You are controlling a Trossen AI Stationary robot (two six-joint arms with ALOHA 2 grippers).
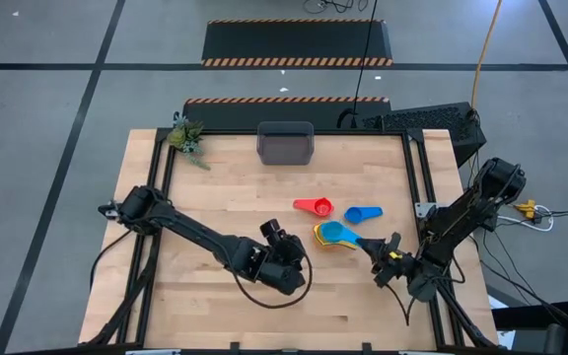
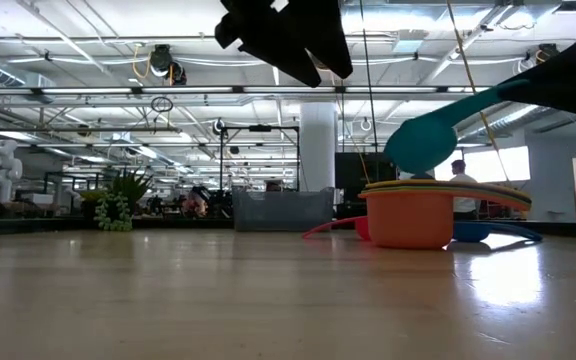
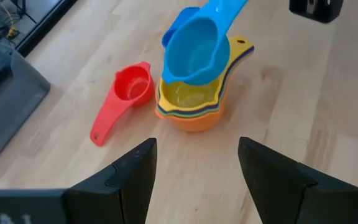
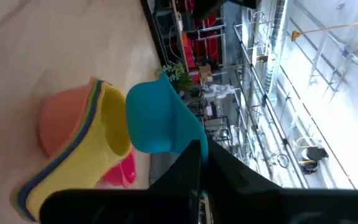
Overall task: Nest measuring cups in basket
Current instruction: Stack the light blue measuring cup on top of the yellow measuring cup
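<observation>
Your wooden bench (image 1: 215,286) carries the basket (image 1: 285,144), plant (image 1: 186,136), red cup (image 1: 315,207), blue cup (image 1: 362,214) and orange-bottomed stack (image 3: 194,111).

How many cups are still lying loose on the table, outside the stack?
2: the red cup left of the stack, the blue cup right of it. The cyan cup hangs over the stack in the right hand.

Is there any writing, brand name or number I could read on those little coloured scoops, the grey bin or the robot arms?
None can be read.
Measuring cups, such as the cyan cup and the red cup: no size marks show.
Basket: plain, no label visible.
Left gripper: pale marks at the picture's lower corner, cut off and too blurred to read.
Room behind the table: any signs are too small to read.
</observation>
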